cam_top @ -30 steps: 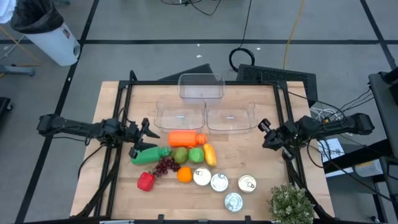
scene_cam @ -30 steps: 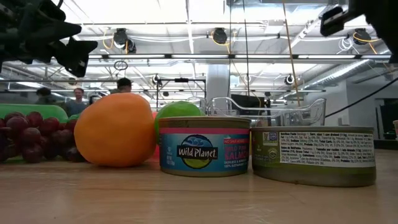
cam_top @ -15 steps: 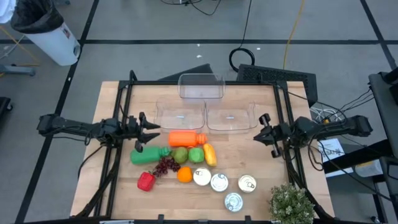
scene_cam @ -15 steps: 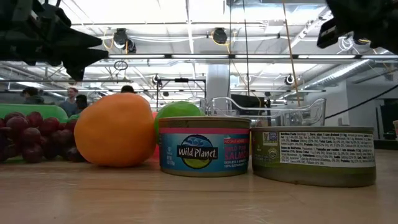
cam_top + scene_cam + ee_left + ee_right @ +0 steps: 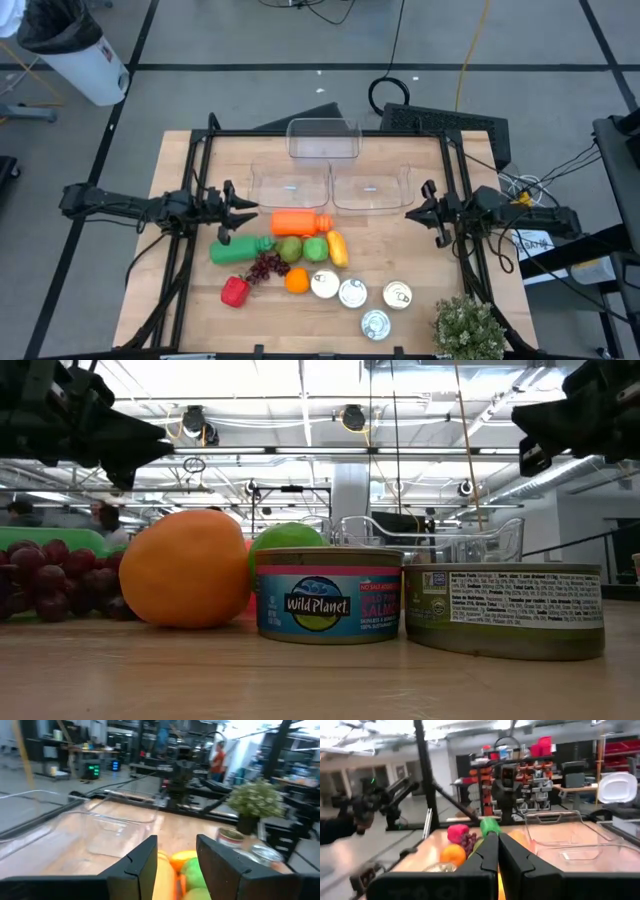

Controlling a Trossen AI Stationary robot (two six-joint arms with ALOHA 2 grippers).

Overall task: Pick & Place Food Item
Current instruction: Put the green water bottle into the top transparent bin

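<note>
Food lies in a cluster at the table's middle: an orange bottle (image 5: 296, 222), a green cucumber (image 5: 238, 250), grapes (image 5: 266, 265), a red pepper (image 5: 234, 291), an orange (image 5: 297, 281), two green fruits (image 5: 302, 248) and a yellow one (image 5: 338, 248). My left gripper (image 5: 250, 212) hovers level just left of the orange bottle, above the table, open by a narrow gap (image 5: 177, 865) and touching nothing. My right gripper (image 5: 410, 213) hangs level at the right side, shut and empty (image 5: 498, 852).
Three clear plastic containers (image 5: 290, 185) (image 5: 370, 187) (image 5: 323, 139) stand at the far middle. Several tin cans (image 5: 352, 292) lie near the front, and a potted plant (image 5: 468, 328) stands at the near right corner. Dark frame rails (image 5: 195, 200) run along both sides.
My right gripper has sunk a little and turned somewhat; it stays shut. My left gripper has kept its place and swung its fingers slightly sideways.
</note>
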